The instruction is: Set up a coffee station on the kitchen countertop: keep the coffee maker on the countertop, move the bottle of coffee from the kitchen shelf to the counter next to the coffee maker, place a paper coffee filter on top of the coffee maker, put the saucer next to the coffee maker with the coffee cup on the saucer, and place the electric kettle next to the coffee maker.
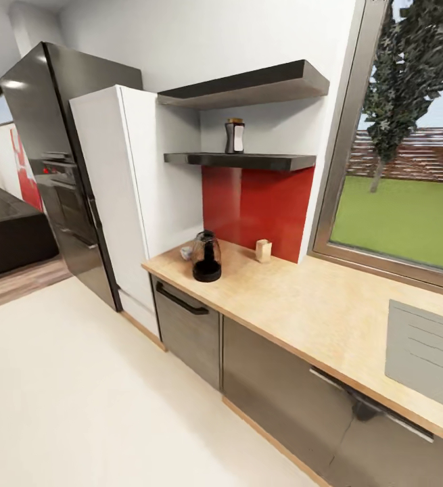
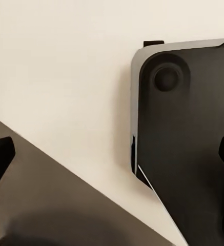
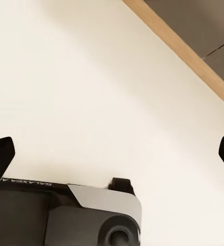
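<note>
Smoky glass electric kettle (image 1: 207, 256); wood-look kitchen countertop (image 1: 316, 318)

small object (image 1: 187, 252) behind electric kettle (image 1: 207, 257) (half hidden, unidentifiable)

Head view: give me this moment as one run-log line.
phase: approaching | bottle of coffee: on kitchen shelf | electric kettle: on kitchen countertop | grippers: open, empty

A: The surface (image 1: 329, 304) looks like light matt wood, and the cabinet fronts (image 1: 275, 385) below it are glossy grey with a dull reflection.

B: The electric kettle (image 1: 207, 256) is smoky see-through glass on a black base. The kitchen shelf (image 1: 241, 160) is dark and satin, the backsplash (image 1: 258, 203) smooth glossy red.

A: The refrigerator (image 1: 52, 155) is black and mirror-glossy; the floor (image 1: 79, 406) is a plain, smooth cream.
</note>
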Motion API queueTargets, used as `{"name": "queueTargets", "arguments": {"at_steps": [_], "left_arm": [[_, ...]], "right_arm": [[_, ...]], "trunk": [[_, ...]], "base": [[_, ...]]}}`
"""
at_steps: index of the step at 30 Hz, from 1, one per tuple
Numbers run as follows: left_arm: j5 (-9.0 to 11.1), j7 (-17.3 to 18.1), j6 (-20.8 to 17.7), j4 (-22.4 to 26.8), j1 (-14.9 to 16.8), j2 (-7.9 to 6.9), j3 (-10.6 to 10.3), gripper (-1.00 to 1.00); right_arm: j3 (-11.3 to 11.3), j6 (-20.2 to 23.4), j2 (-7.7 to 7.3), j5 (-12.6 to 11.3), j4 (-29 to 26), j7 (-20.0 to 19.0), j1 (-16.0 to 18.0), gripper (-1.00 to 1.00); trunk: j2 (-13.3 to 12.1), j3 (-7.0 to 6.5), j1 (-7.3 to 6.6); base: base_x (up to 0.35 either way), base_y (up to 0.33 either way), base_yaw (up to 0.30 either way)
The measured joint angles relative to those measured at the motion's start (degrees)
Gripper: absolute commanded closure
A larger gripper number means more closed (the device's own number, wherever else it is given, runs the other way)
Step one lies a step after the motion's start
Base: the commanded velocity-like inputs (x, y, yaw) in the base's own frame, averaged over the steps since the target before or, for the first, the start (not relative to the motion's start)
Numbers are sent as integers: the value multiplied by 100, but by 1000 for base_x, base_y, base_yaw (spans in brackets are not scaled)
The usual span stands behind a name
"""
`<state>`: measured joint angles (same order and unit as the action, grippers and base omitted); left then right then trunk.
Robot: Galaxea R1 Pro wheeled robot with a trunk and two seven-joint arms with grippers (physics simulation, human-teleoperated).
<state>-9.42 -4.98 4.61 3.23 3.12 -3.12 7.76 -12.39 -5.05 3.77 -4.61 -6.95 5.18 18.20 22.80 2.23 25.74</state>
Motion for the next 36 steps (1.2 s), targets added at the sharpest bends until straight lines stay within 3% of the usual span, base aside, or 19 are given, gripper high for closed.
{"name": "queueTargets", "arguments": {"at_steps": [23, 36], "left_arm": [[0, 0, 0, 0, 0, 3, 2, -100], [0, 9, 9, 0, 0, 4, 3, -100]], "right_arm": [[0, 0, 0, -1, 0, 0, 0, -100], [-3, 0, 1, 0, 0, 0, 0, -100]], "trunk": [[0, 0, 1], [0, 0, 0]], "base": [[38, 331, -265], [174, 306, -265]]}}
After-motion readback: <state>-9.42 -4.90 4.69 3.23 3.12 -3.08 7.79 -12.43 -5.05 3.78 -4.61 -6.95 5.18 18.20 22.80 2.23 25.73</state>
